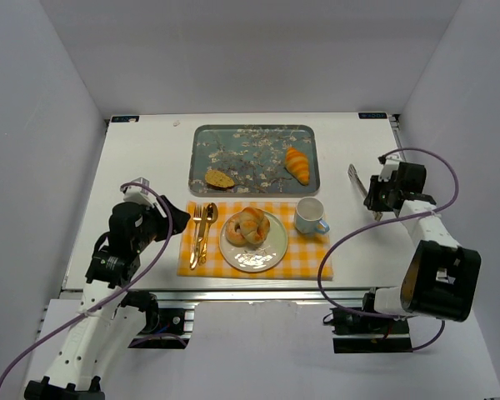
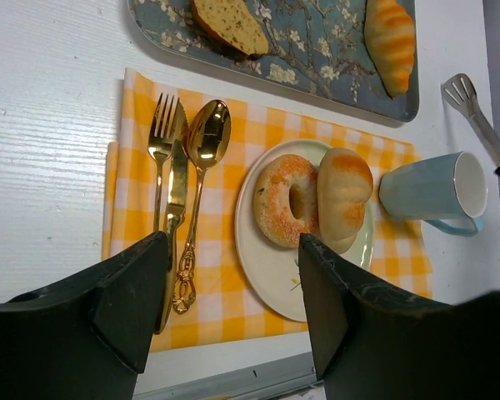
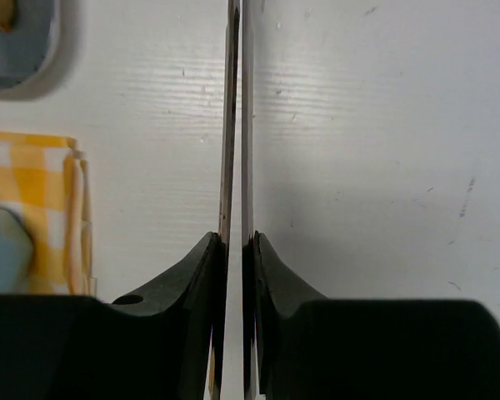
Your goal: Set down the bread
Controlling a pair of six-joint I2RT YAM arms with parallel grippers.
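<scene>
From above, our right gripper (image 1: 378, 201) clamps the tongs (image 1: 357, 180), well apart from the bread slice (image 1: 219, 178) on the tray (image 1: 254, 127). Left wrist: our left gripper (image 2: 231, 250) stands spread, empty. Right wrist: the blades are squeezed together; we should ease them first.

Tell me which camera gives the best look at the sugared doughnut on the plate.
The left wrist view: the doughnut sits near the middle, close and unobstructed, touching a bun on the plate. The top external view shows it small and less detailed. The right wrist view does not show it.
</scene>
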